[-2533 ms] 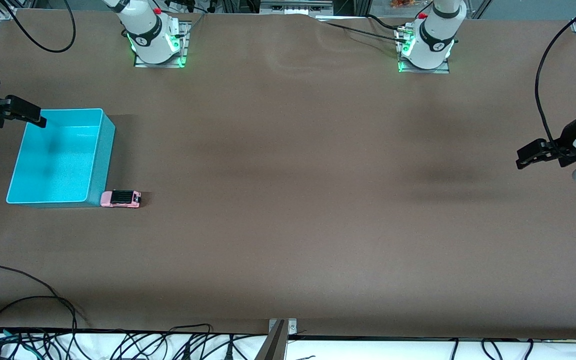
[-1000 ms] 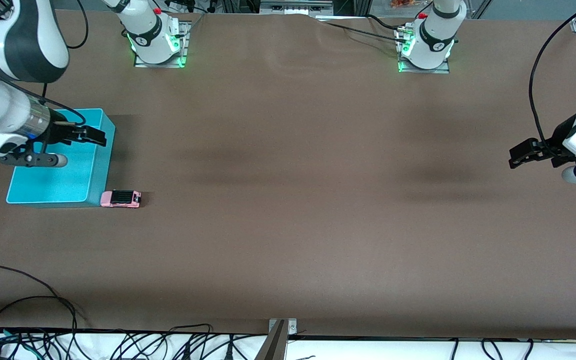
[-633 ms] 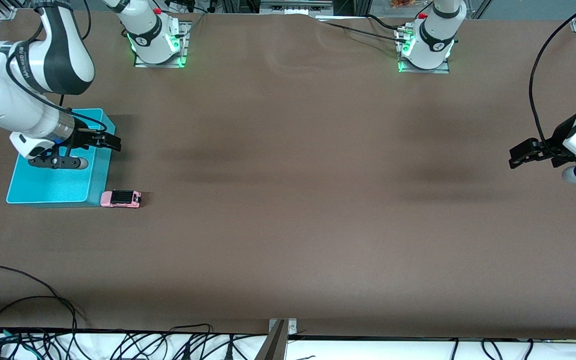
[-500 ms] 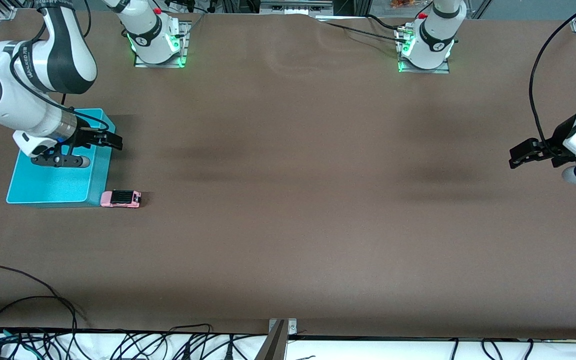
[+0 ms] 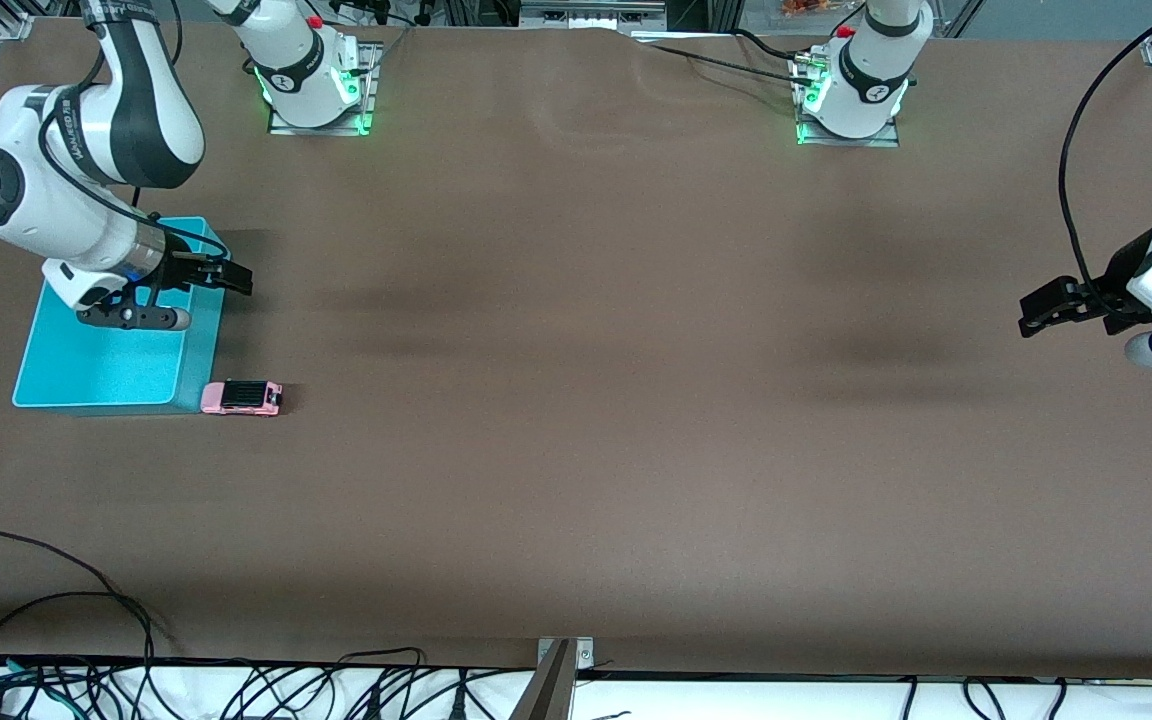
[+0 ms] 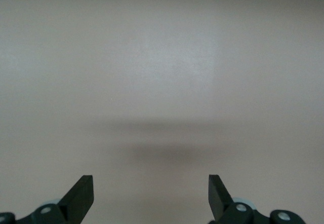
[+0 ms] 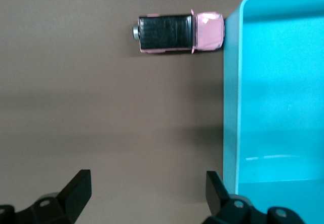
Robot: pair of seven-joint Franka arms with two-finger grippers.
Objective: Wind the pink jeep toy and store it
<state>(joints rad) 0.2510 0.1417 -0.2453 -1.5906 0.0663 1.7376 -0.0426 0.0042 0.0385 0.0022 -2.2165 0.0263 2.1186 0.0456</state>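
Brown table point(image 5: 596, 420) under soft shadows, black cables point(image 5: 236, 685) along its near edge.

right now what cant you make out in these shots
- Teal bin: part of its inside is covered by the right arm and right hand in the front view, and cut by the frame in the right wrist view.
- Pink jeep toy: its winder is too small to make out in the front view.
- Left hand: its wrist view shows only bare table.

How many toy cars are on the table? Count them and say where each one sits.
1. The pink jeep toy stands on the table right beside the teal bin, at its corner nearer the front camera, toward the right arm's end. The bin's visible interior holds none.
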